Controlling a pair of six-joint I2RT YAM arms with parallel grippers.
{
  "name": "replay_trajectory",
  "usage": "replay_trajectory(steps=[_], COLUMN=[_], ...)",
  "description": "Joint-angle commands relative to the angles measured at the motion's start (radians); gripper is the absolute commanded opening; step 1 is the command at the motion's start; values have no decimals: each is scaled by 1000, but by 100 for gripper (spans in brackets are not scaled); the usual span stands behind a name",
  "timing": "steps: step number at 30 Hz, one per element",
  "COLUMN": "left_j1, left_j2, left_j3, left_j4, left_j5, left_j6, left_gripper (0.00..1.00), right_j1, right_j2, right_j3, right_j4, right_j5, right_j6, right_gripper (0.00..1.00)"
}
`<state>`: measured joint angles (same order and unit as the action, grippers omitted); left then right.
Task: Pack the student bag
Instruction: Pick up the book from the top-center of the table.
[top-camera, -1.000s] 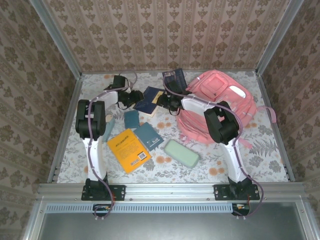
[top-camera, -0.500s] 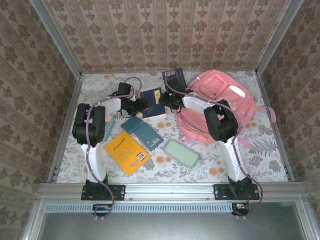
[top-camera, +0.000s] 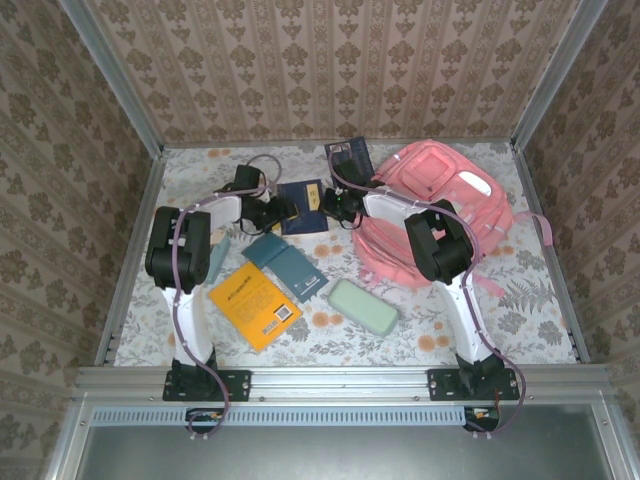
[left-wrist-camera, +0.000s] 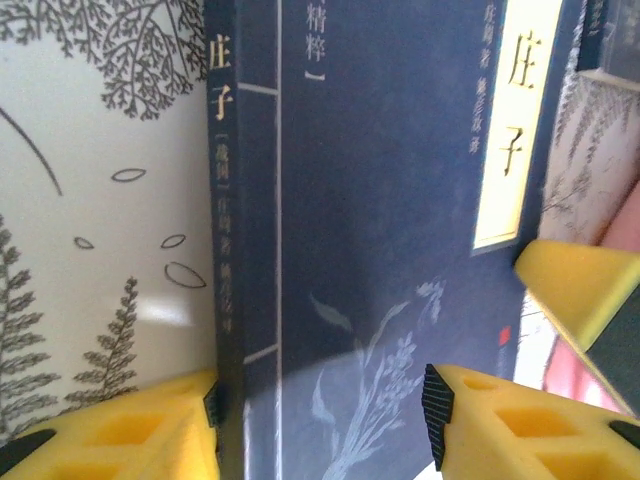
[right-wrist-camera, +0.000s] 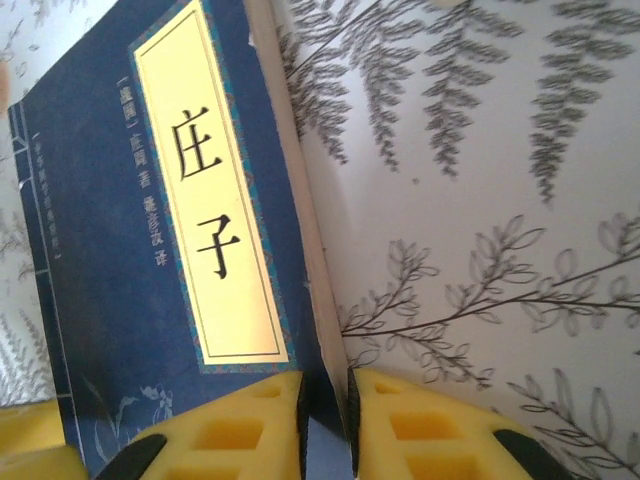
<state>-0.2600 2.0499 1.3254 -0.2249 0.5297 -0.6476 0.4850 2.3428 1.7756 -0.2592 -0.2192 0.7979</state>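
The student bag (top-camera: 440, 205), a big pink backpack, lies at the back right of the table. Left of it a dark blue book (top-camera: 303, 203) with a yellow title label sits between my two grippers. The right gripper (top-camera: 335, 207) is shut on that dark blue book (right-wrist-camera: 120, 280), its pads pinching the page edge between the fingertips (right-wrist-camera: 325, 410). The left gripper (top-camera: 281, 212) stands open at the book's (left-wrist-camera: 380, 220) other side. In the left wrist view the left gripper (left-wrist-camera: 322, 410) has one pad against the spine and the other over the cover.
A second dark blue book (top-camera: 350, 158) leans at the back by the bag. Two teal books (top-camera: 285, 262), an orange book (top-camera: 255, 300) and a pale green case (top-camera: 363, 305) lie on the floral cloth nearer the front. Patterned walls close in three sides.
The left gripper has moved right up to the dark blue book, which has turned and shifted slightly right. The right gripper's jaws have closed on the book's edge.
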Motion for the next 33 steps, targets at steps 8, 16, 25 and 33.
replay_trajectory(steps=[8,16,25,33], left_j1=[22,34,31,8], left_j2=[10,-34,-141,-235], left_j3=[-109,-88,-103,-133], left_j4=[475,376,356,354], left_j5=[285,250,231,222], left_j6=[-243,-177,-169,-182], left_gripper=[39,0,0,0], right_j1=[14,3,-13,-14], right_j2=[31,-93,-387,-548], right_j3=[-27,-13,-157,-383], right_j4=[29,-55,-269,-370], right_j5=[-113,-62,210,455], right_j6=[16,-103,-448,-711], right_gripper=[19,36,50,57])
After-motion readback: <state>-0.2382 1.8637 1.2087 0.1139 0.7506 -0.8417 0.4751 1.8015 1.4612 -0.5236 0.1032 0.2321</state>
